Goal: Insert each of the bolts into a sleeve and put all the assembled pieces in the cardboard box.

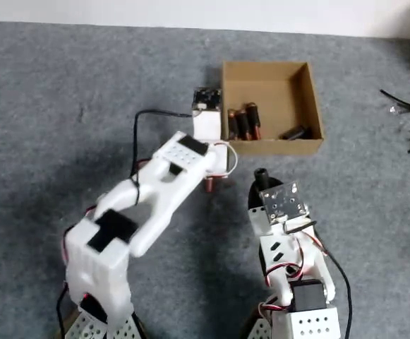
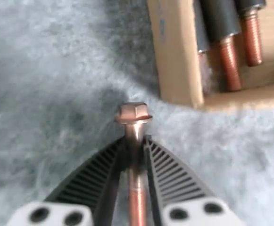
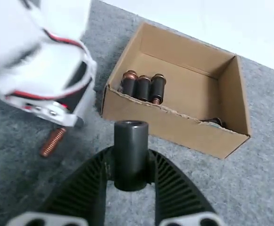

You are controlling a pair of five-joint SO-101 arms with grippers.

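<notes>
The copper-coloured metal bolt with a hexagonal flanged head (image 2: 133,114) is being held by the left gripper (image 2: 136,142), whose ribbed black fingers (image 2: 161,160) are closing on its smooth shank just under the head. The threaded end is sticking out the other side of the gripper. From above, this bolt (image 1: 209,185) is hanging over the grey carpet-like table cover (image 1: 63,85), just beside the near left corner of the open brown cardboard box (image 1: 275,147). The left arm is stretching diagonally across the table toward that corner, with its wrist bending down.

The black cylindrical metal sleeve (image 3: 130,143) is sitting upright in the right gripper (image 3: 130,156), whose fingers are clamping around its lower half while its open bore is facing the box. The right arm is standing more folded and closer to its base, with the sleeve (image 1: 261,174) pointing toward the front wall of the box and sitting near the bolt but apart from it.

Inside the box, three assembled pieces (image 3: 144,87) are lying side by side against the left wall, and a fourth assembled piece (image 1: 296,132) is lying near the front right corner.
</notes>
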